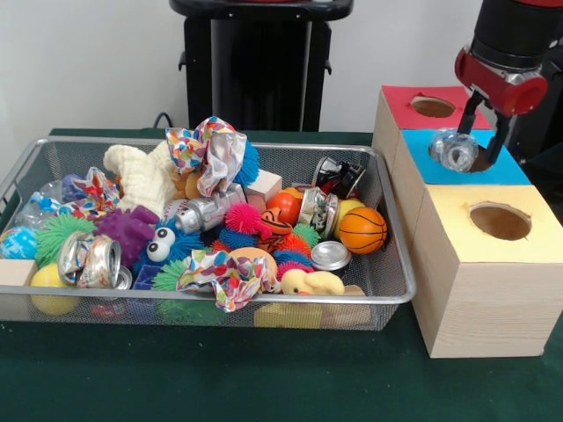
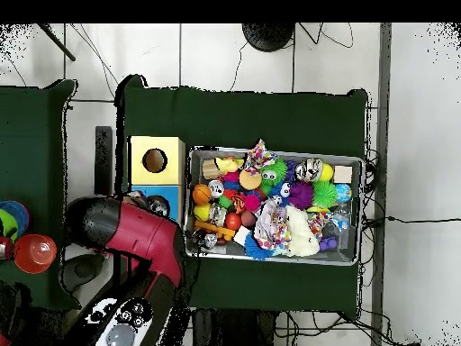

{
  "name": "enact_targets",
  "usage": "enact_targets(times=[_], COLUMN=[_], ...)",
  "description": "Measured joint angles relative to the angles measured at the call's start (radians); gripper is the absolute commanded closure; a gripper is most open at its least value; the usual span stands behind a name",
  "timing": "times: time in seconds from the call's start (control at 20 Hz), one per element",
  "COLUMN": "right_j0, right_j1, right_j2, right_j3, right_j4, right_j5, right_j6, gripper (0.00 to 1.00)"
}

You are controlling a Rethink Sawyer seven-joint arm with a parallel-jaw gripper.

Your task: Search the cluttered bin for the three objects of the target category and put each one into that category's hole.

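One yellow box (image 1: 479,303), two others.

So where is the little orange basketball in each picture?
Front view: the orange basketball sits at the right end of the wire bin, beside a silver can lid.
Overhead view: the basketball sits at the left end of the bin, next to the boxes.
Shared landmark: the blue-topped box, the box with a round hole nearest the ball in both views.
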Motion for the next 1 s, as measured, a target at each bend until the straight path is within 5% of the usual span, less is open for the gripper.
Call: enact_targets(times=[0.55,1.0], right_j0=[0.011,0.011], right_j1=[-0.008,-0.067], right_j2=[-0.008,-0.035], right_j3=[0.000,-0.005], right_j4=[-0.001,-0.001], right_j5=[0.004,0.127], right_j6=[0.002,0.005], gripper=[0.00,0.00])
